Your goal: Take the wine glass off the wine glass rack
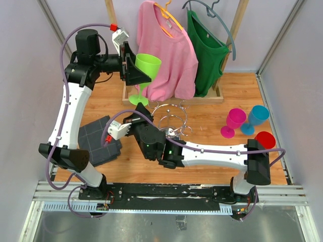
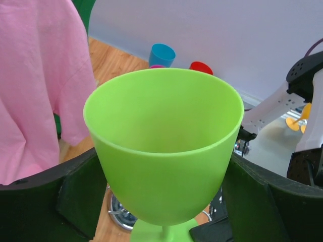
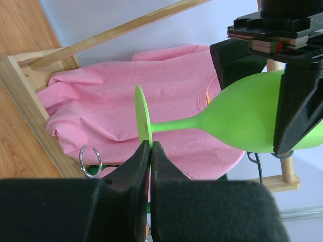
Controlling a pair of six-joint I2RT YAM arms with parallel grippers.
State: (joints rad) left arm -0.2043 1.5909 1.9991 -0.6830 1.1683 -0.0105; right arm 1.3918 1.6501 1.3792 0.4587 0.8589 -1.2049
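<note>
The right arm covers the near part of the wine glass rack point(image 1: 171, 121), so only part of its round base can be seen from above, along with curled chrome loops. The red glass point(image 1: 264, 139) is half hidden behind that arm's elbow. One green wine glass point(image 1: 148, 65) is off the rack, upright in the air by the wooden clothes rack point(image 1: 171, 99). The left pincer point(image 1: 136, 73) is clamped on its bowl from both sides, and the left wrist view cuts off its stem. The right pincer point(image 3: 150, 151) has its fingers pressed together, tips at the rim of the glass's foot; whether they nip it cannot be told. The desk point(image 1: 207, 113) carries three more glasses: red, magenta point(image 1: 233, 121) and blue point(image 1: 256, 118). Two shirts hang behind, one pink point(image 1: 166, 55), one green point(image 1: 207, 50). One dark cloth point(image 1: 98, 138) lies at the left.
</note>
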